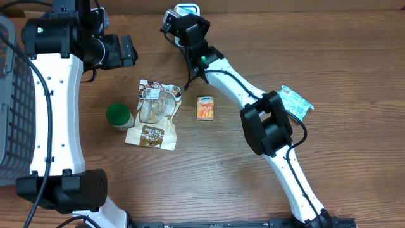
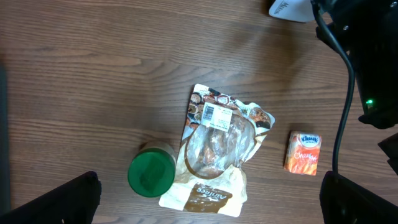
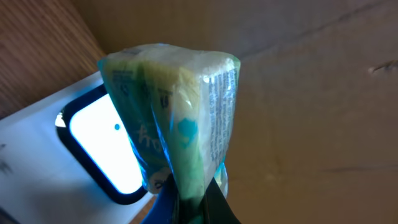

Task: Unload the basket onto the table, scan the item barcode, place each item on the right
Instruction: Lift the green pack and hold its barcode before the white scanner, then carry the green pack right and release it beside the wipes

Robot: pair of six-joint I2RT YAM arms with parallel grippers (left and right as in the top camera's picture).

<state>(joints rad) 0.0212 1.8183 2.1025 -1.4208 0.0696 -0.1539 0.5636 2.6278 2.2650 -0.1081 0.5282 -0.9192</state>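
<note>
Packet (image 3: 174,124) before scanner (image 3: 99,149); pouch (image 1: 154,114), jar (image 1: 118,116), carton (image 1: 205,108)

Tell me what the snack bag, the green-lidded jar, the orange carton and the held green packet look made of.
The snack bag looks like glossy plastic film, with a clear window and light-catching creases. The green-lidded jar has a smooth, probably plastic lid; its body barely shows. The orange carton is likely printed paperboard, given its sharp folded edges. The green packet looks like thin translucent plastic wrap, wrinkled and shiny.

The packet (image 3: 180,112), its print blurred, hides part of the scanner (image 3: 99,146).
</note>
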